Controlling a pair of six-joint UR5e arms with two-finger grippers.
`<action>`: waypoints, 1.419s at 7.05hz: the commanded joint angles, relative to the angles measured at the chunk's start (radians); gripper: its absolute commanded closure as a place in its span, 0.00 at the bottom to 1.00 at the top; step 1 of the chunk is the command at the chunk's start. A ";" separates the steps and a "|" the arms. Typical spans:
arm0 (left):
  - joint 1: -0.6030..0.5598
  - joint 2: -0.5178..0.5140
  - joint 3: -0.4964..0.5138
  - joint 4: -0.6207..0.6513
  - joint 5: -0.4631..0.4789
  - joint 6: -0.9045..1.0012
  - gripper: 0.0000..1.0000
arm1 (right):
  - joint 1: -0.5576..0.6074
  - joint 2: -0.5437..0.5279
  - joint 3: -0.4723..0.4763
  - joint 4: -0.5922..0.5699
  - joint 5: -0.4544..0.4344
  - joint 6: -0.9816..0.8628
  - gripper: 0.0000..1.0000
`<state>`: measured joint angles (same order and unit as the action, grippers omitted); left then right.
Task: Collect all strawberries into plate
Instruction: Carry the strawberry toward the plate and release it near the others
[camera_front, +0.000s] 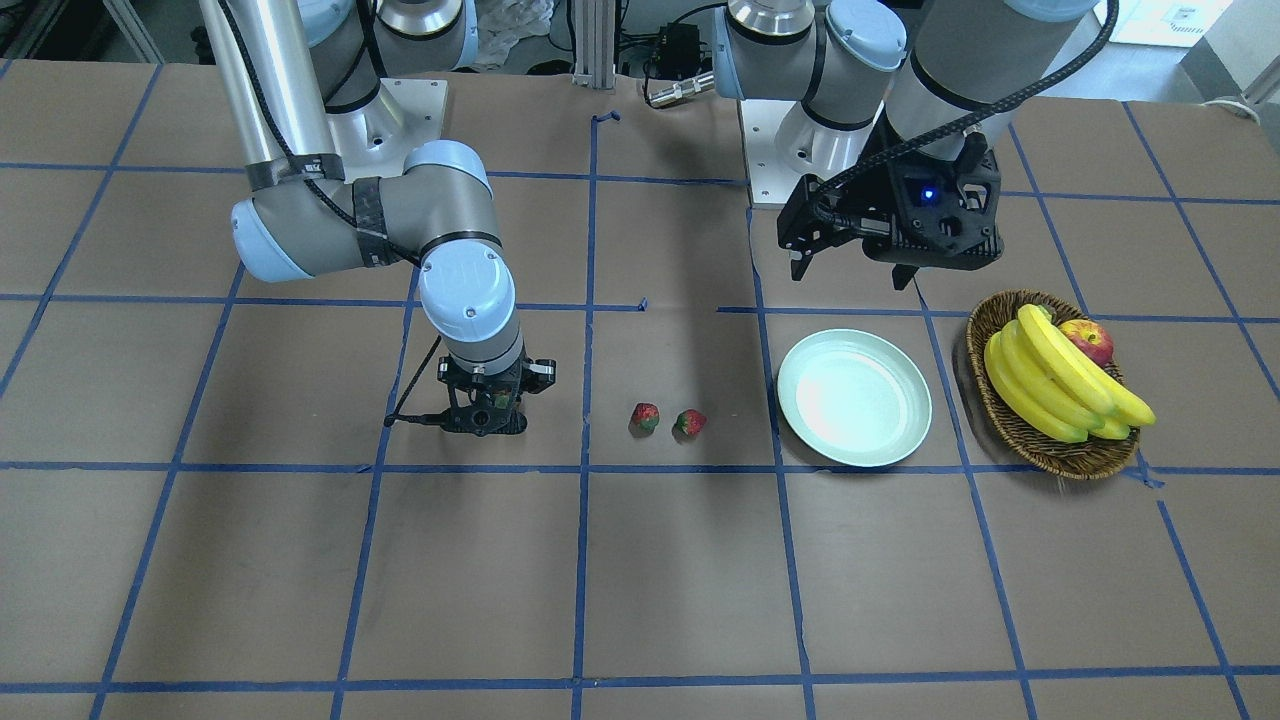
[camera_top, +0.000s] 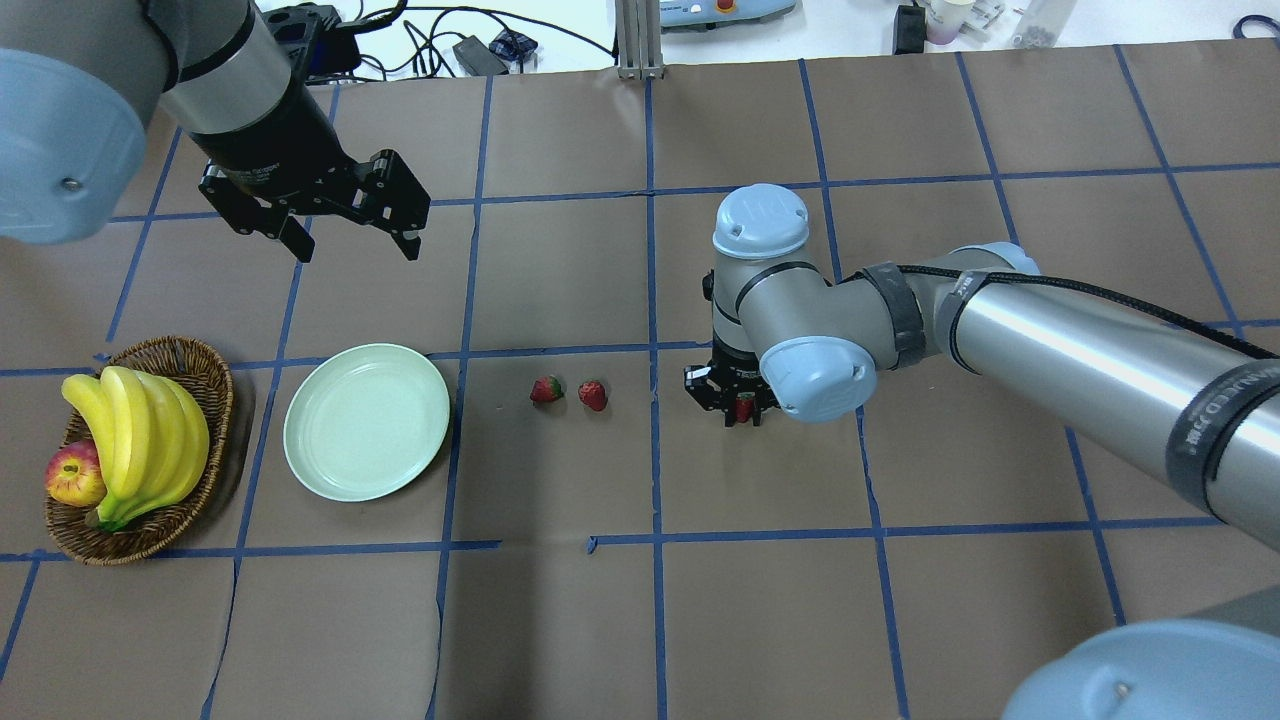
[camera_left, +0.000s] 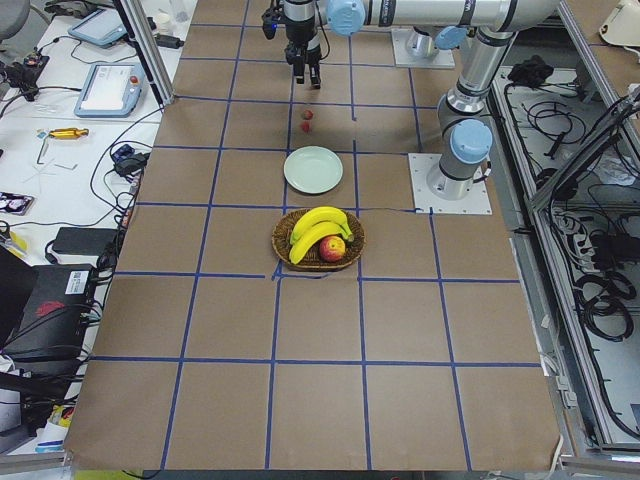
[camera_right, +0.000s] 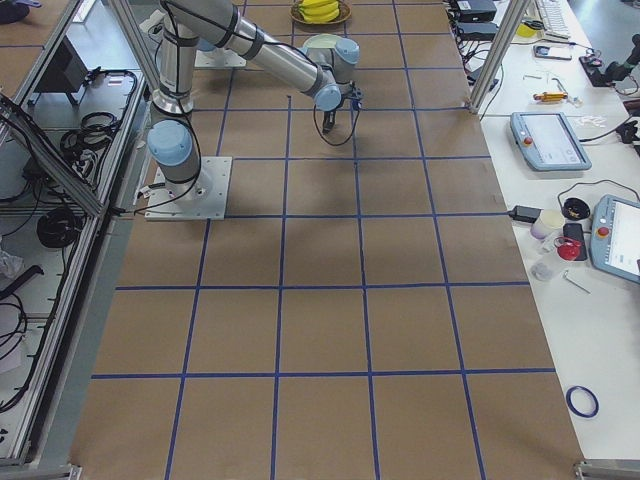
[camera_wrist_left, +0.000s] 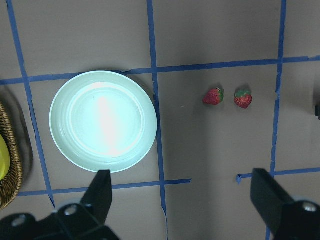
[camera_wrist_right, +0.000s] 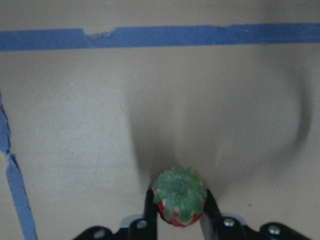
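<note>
Mint-white plate (camera_top: 366, 421) lies near the hovering, spread left gripper (camera_top: 355, 247) and well to the robot's left of the right gripper (camera_top: 741, 410), which pinches one strawberry (camera_wrist_right: 179, 196) cap-up low at the table (camera_top: 760, 600), so the carry likely runs leftward past the nearer loose strawberry (camera_top: 593, 395) and the farther loose strawberry (camera_top: 546, 389) between.
</note>
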<state>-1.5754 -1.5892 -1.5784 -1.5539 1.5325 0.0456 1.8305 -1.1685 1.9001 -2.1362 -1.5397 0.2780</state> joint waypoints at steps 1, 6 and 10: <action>0.000 -0.001 0.000 0.000 0.000 -0.001 0.00 | 0.019 -0.010 -0.059 0.015 0.001 0.012 0.90; 0.000 -0.005 0.000 0.000 0.000 -0.001 0.00 | 0.261 0.050 -0.159 -0.001 0.089 0.267 0.83; 0.000 -0.009 0.000 -0.002 -0.002 -0.001 0.00 | 0.351 0.107 -0.180 -0.002 0.116 0.357 0.82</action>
<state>-1.5754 -1.5960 -1.5780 -1.5553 1.5321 0.0445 2.1719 -1.0707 1.7193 -2.1382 -1.4323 0.6195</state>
